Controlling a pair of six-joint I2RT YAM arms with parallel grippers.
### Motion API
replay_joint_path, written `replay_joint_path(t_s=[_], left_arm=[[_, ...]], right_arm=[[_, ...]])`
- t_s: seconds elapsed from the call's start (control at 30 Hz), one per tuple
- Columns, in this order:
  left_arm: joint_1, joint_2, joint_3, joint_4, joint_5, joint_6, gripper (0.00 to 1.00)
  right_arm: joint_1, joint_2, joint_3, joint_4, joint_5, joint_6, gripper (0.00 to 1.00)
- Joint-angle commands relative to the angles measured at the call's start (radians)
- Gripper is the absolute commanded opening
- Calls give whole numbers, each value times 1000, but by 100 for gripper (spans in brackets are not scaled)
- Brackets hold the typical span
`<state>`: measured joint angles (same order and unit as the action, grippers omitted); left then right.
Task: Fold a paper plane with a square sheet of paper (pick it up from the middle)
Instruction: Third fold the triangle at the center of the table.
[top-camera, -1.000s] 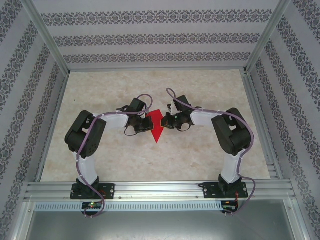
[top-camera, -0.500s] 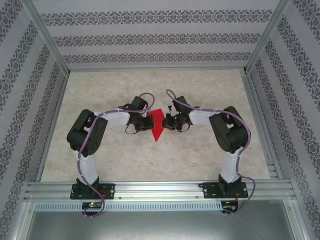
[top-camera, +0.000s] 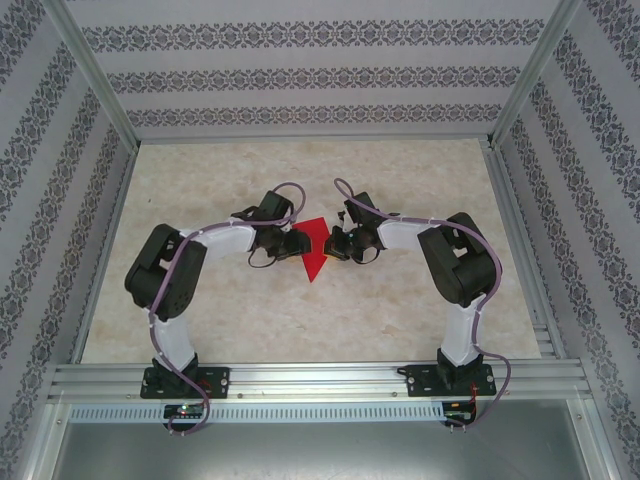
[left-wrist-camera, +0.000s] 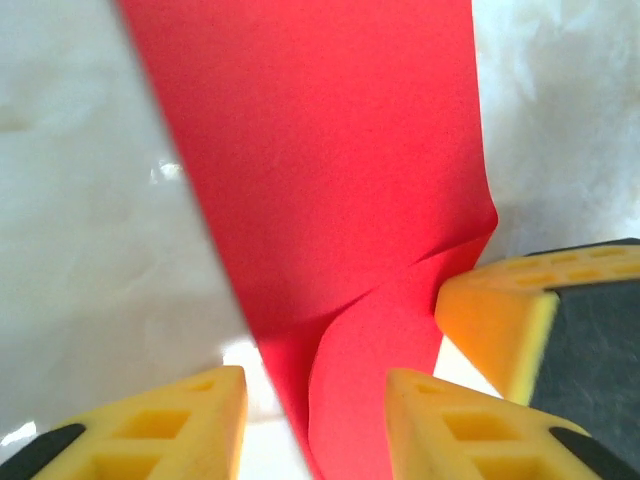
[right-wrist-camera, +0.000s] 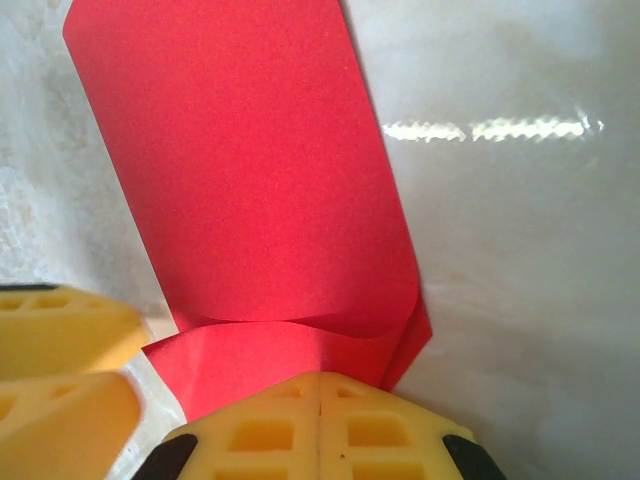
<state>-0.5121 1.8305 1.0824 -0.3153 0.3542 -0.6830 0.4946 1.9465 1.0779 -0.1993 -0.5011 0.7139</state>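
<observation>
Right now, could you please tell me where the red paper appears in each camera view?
Top view: paper in the middle, between left gripper and right gripper.
Left wrist: paper down the middle, between open yellow fingers.
Right wrist: paper upper centre, pinched by shut fingers below.
Shared landmark: pale marbled tabletop.

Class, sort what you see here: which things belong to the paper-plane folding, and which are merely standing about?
Part of the job:
- folded red paper
- left gripper, open with the paper between its fingers
- right gripper, shut on the paper's edge

Just surroundings:
- table
- aluminium frame
- patterned walls
</observation>
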Motion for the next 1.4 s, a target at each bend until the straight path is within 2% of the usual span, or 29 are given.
replay_joint_path(t_s=[0.0,0.17,0.33,0.7,1.0,1.37], left_arm=[[-14,-101,-66,70,-30,-65,43],[-58,-152,-164,221,46,-150,31],[-114,-117,-208,343,99,-224,20],[-128,-16,-202,273,63,-203,14],[-128,-44,-207,195,-1,-167,12],[-128,-100,-229,223,22,-162,11]], right_arm=[[-13,24,-27,-31,65,32,2],[-16,23,-33,-39,76,44,2],[-20,29,-33,-38,79,56,2],[-28,34,-33,-47,84,60,1],[-41,32,-28,-67,108,44,1],[-41,34,-16,-74,108,25,1]])
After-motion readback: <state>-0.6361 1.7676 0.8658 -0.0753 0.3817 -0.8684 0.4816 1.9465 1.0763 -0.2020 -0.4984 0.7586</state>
